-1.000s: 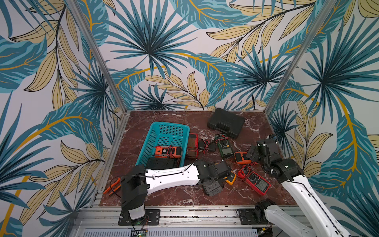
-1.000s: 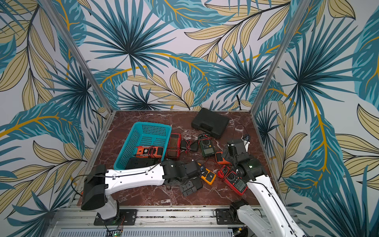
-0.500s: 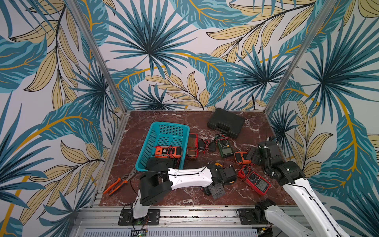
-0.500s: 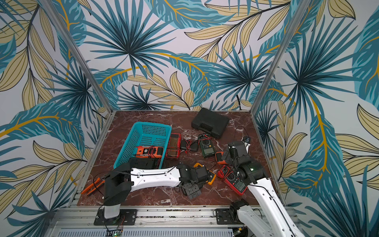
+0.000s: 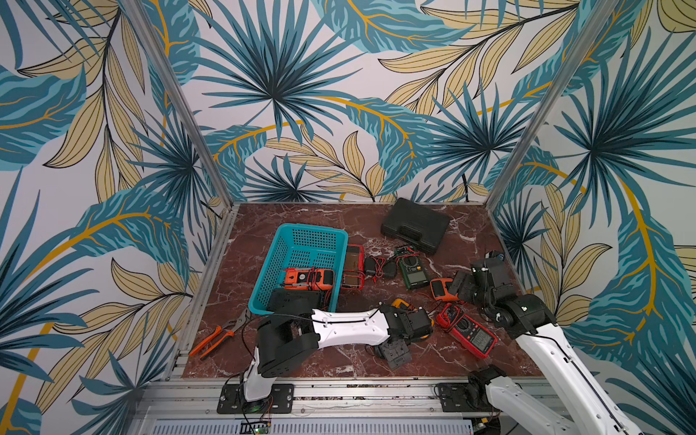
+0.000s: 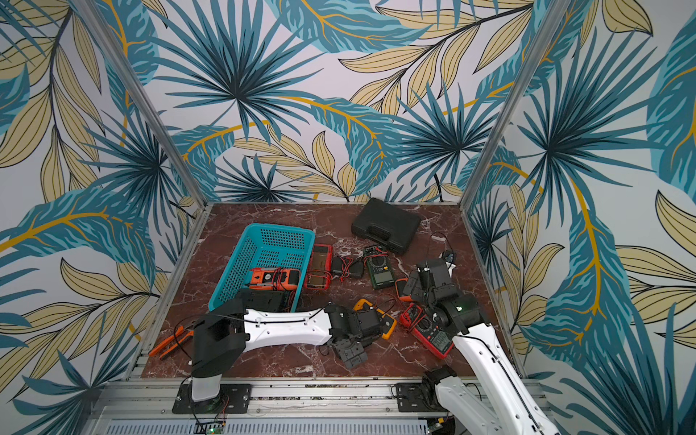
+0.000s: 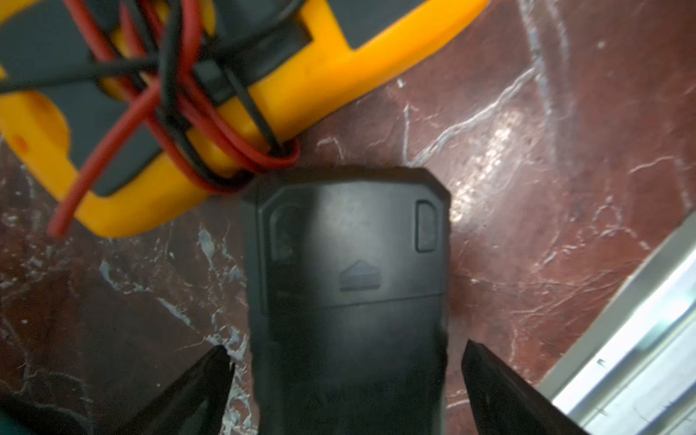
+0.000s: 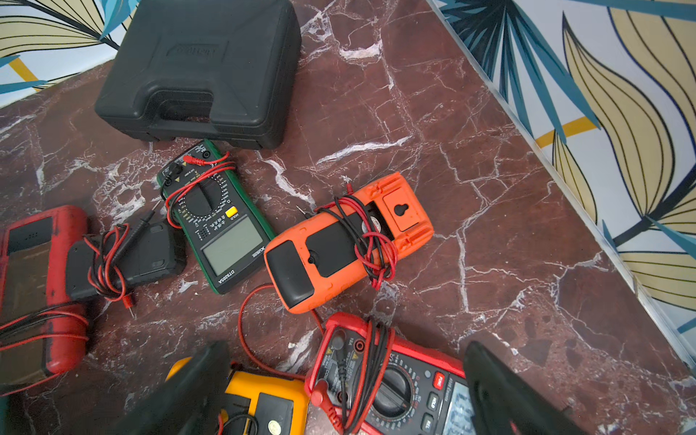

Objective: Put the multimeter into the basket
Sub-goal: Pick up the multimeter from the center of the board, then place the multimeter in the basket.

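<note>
Teal plastic, the basket [image 5: 269,275] already holds an orange meter [image 5: 309,278] (something black lies beside it). The left gripper [image 7: 344,348] straddles a black multimeter [image 7: 350,263] lying on the table [image 7: 527,188] beside a yellow meter [image 7: 309,75], jaws spread, grasping nothing. The right gripper [image 8: 344,346] hangs open too. Gripping, lifting and carrying remain, I'd say.

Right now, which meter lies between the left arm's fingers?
The black meter, lying back up; the open fingers flank it without touching. The yellow meter beside it, wrapped in leads, lies outside them.
</note>
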Controlling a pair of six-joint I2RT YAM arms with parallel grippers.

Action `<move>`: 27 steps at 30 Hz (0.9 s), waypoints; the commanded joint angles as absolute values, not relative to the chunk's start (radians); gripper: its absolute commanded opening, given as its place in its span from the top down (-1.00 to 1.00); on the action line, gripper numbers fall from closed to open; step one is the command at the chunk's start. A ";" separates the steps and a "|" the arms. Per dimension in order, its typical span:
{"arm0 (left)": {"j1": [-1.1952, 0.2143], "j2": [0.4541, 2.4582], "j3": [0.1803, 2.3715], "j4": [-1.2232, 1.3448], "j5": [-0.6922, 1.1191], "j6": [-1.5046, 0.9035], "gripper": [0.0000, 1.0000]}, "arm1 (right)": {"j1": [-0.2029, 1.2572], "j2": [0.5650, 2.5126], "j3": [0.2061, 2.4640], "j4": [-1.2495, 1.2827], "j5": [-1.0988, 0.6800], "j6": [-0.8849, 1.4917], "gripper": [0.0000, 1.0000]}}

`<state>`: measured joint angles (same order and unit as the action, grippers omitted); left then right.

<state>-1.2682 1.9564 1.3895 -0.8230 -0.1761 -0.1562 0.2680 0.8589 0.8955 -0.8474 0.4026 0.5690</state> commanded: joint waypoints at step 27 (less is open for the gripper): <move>-0.971 1.382 1.363 -0.842 -0.415 0.306 1.00 | 0.264 0.722 0.871 -0.803 0.318 0.545 -0.85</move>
